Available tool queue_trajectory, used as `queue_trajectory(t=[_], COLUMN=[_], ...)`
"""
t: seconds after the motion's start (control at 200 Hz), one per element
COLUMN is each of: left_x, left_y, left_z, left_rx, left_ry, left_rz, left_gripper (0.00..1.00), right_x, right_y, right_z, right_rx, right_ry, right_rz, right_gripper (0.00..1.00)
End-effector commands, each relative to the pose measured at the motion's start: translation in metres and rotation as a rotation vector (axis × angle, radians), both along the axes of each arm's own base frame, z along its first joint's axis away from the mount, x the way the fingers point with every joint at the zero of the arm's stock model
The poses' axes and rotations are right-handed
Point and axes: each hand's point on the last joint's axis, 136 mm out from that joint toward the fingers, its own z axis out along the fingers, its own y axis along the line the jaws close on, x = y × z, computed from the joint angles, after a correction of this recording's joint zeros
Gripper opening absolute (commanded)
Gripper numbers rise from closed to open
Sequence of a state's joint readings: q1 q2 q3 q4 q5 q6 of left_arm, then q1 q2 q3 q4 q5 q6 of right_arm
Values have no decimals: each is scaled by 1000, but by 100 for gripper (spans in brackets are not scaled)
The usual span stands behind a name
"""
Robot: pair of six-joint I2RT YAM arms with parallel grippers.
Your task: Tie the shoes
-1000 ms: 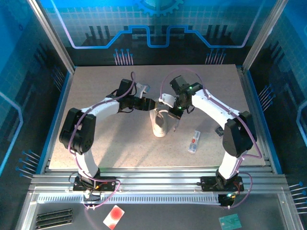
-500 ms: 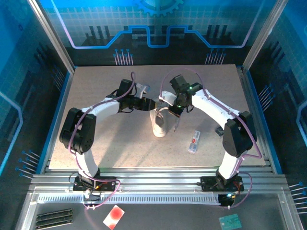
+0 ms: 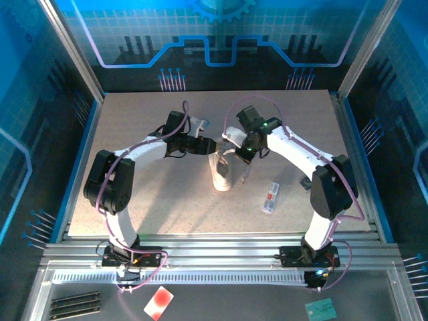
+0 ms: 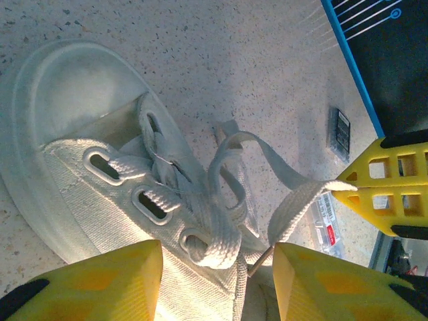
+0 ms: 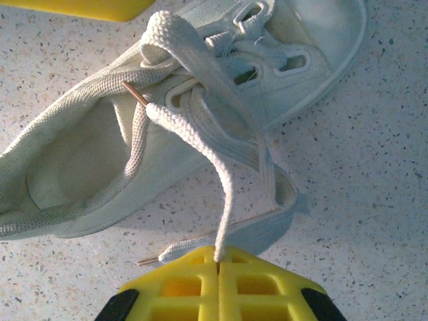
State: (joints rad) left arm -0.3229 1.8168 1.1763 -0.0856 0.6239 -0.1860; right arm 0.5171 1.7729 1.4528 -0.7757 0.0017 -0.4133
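Sneaker (image 3: 223, 172): centre of scene. Right gripper (image 5: 218, 264): closed, pinching a lace (image 5: 223, 200). Left gripper (image 4: 217, 281): half open over the eyelets (image 4: 152, 204), apparently gripping nothing.

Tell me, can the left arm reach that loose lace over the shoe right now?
Probably yes: the left fingers stand open around the lace at the shoe, with nothing between, though the right fingers pinch one strand.
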Motion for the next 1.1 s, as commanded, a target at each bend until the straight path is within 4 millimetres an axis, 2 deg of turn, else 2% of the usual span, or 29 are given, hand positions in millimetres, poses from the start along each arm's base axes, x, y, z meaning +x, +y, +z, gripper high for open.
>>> queue_trajectory(t=[0.0, 0.14, 0.395, 0.7, 0.816, 0.961, 1.096], left_x=[1, 5, 4, 2, 4, 5, 10], left_y=[2, -4, -8, -25, -27, -24, -23], left_z=[-9, -7, -15, -23, -26, -22, -10], left_rx=[40, 59, 129, 197, 214, 236, 230], left_ry=[-18, -42, -38, -25, -21, -36, -75], left_rz=[-36, -96, -180, -261, -264, -259, -234], left_gripper=[48, 48, 50, 49, 41, 18, 4], right_x=[-1, -1, 0, 1, 1, 2, 1], right_y=[5, 2, -5, -12, -14, -18, -18], right_z=[14, 15, 14, 10, 10, 14, 18], right_rx=[29, 25, 48, 34, 38, 42, 60], right_ry=[-42, -49, -49, -48, -48, -60, -67], right_rz=[-19, -32, -64, -90, -100, -117, -127], right_gripper=[0, 0, 0, 0, 0, 0, 0])
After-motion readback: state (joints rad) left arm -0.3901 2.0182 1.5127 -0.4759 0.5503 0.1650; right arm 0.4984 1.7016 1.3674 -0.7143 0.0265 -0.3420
